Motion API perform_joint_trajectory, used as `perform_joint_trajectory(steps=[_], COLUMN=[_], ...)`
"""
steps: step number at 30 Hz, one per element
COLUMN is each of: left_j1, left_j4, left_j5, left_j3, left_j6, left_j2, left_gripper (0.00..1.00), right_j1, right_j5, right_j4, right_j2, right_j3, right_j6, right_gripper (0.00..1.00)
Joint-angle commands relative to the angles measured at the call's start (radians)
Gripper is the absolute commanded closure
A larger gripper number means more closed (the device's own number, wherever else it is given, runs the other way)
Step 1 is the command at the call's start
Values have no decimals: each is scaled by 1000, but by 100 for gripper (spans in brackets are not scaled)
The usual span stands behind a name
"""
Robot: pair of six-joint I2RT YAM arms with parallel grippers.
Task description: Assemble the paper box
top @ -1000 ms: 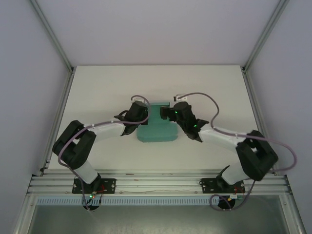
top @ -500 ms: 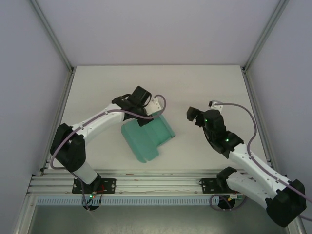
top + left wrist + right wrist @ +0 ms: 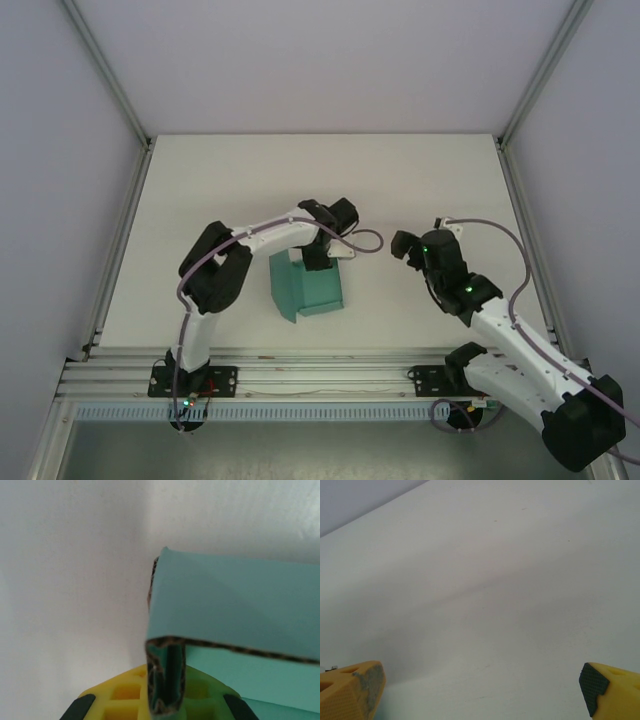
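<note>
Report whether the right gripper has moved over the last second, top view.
Yes. The right gripper has pulled away from the paper box and shifted right, toward the right edge of the table, jaws open.

The white worktop (image 3: 200,190) bears a teal-green paper box (image 3: 306,288), partly folded with one wall standing up, and seen from the box the plain matt surface stretches far behind it and to both sides, with the metal rail (image 3: 320,375) near its front.
</note>
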Motion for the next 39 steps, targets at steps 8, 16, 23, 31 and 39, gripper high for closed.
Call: perform_joint_trajectory(steps=[8,16,23,31,39], left_j1=[-10,0,12,15,17], left_j4=[22,41,37,32,-1], left_j5=[-169,-107,-116,-132,-104], left_j3=[50,80,84,118,164], left_j6=[-63,-47,-57,-45,-21], left_j2=[208,238,247,168,66], left_gripper=[100,90,85,61,10], right_j1=[-16,-18,-17,-16,-17], right_j5=[-28,-46,-41,-56,-85], right_j4=[42,63,56,44,15], right_j2=[-17,-19,-38,-60,-106], right_j3=[-29,-31,-35,-25,-18], right_j6=[-18,-24,-30,-30,-47], right_gripper=[0,0,0,0,0])
